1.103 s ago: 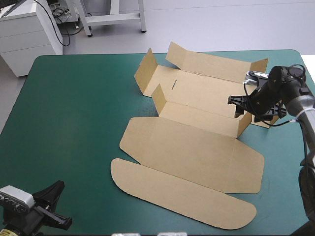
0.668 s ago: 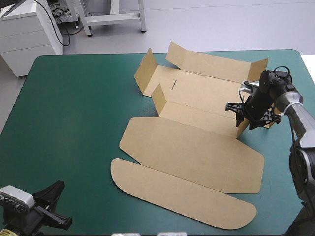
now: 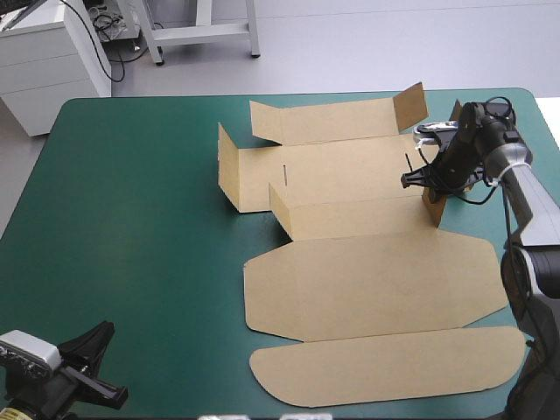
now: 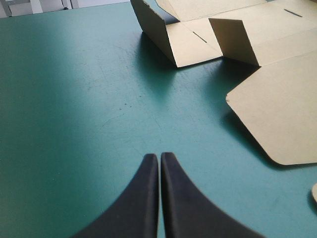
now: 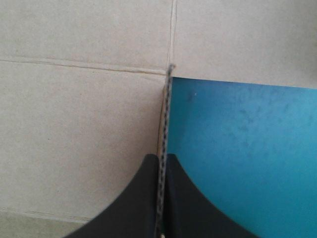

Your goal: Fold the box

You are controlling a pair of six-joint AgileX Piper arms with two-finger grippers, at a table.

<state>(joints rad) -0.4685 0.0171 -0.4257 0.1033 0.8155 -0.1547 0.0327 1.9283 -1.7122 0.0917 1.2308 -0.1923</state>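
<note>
The brown box (image 3: 367, 280) lies as a cut sheet on the right half of the table. Its left wall (image 3: 229, 179), far wall (image 3: 332, 121) and a near inner wall (image 3: 350, 217) are raised, while the lid and its rounded flap (image 3: 394, 367) lie flat. My right gripper (image 3: 429, 178) is at the box's right end, shut on the upright right wall. In the right wrist view the board's edge (image 5: 167, 114) runs straight between the black fingers of that gripper (image 5: 161, 161). My left gripper (image 4: 159, 159) is shut and holds nothing. It hovers at the table's near left corner (image 3: 94, 363), far from the box (image 4: 277, 104).
The rounded flap reaches close to the table's front edge and right edge (image 3: 547, 289). Teal-green cover (image 3: 131, 219) stretches between my left gripper and the box's left wall.
My right gripper has shut on the box's right wall. The whole sheet has swung round on the table, so the lid and rounded flap have slid toward the right edge. The left arm has not moved.
</note>
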